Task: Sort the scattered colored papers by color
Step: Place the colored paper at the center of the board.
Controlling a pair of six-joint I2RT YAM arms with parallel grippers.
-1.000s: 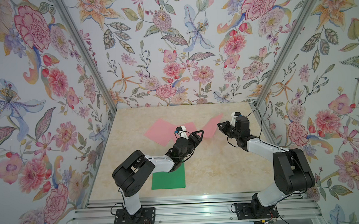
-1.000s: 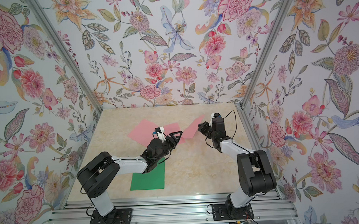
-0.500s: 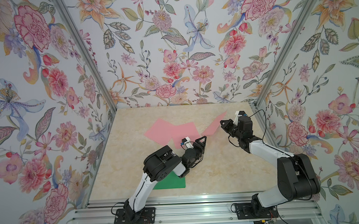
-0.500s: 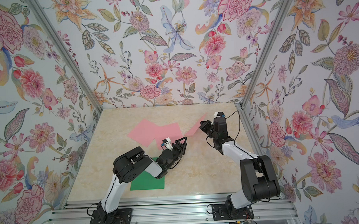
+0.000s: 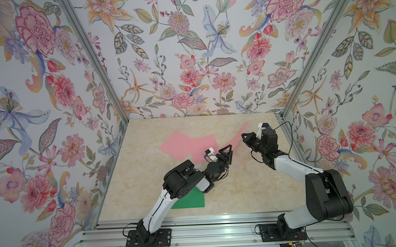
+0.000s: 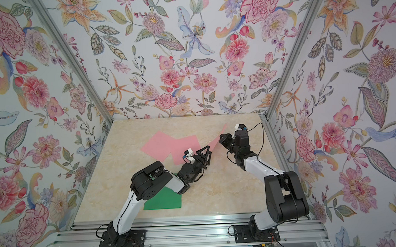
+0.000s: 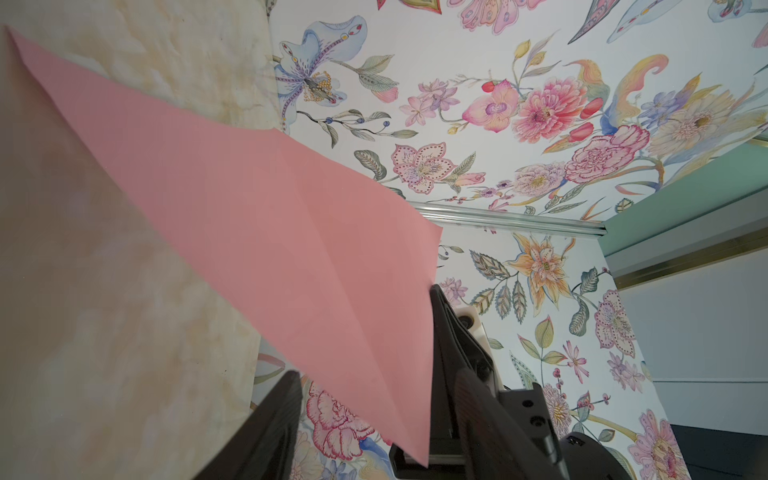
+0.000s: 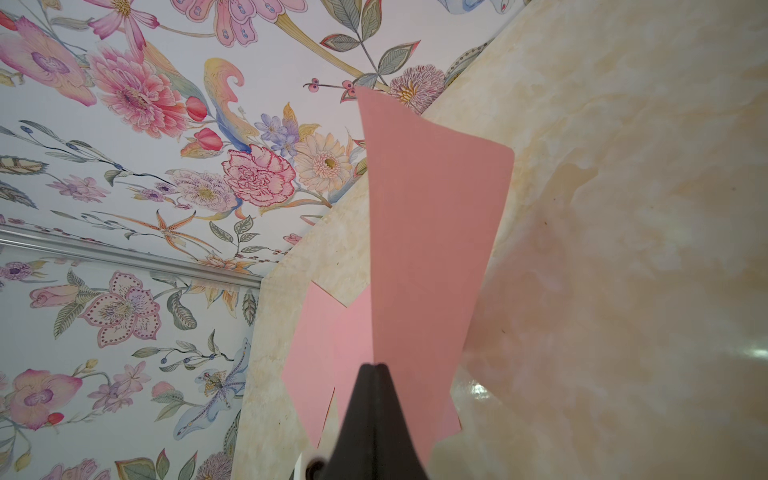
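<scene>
Counted on the table (image 5: 241, 191): three pink papers (image 5: 177, 144), one green paper (image 5: 193, 201). Two pink lying flat and overlapping, toward back centre. Third pink paper (image 5: 237, 137) raised and tilted, pinched at its edge by the right gripper (image 5: 243, 135), fingers pressed together. Left gripper (image 5: 228, 148) spread, lower corner of the raised paper between its fingers, unclamped. Green flat near the front edge, partly under the left arm (image 5: 159, 204).

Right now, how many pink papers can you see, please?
3: the left sheet and the overlapping middle sheet lie flat; the lifted sheet hangs from the right gripper. Others may hide underneath.
</scene>
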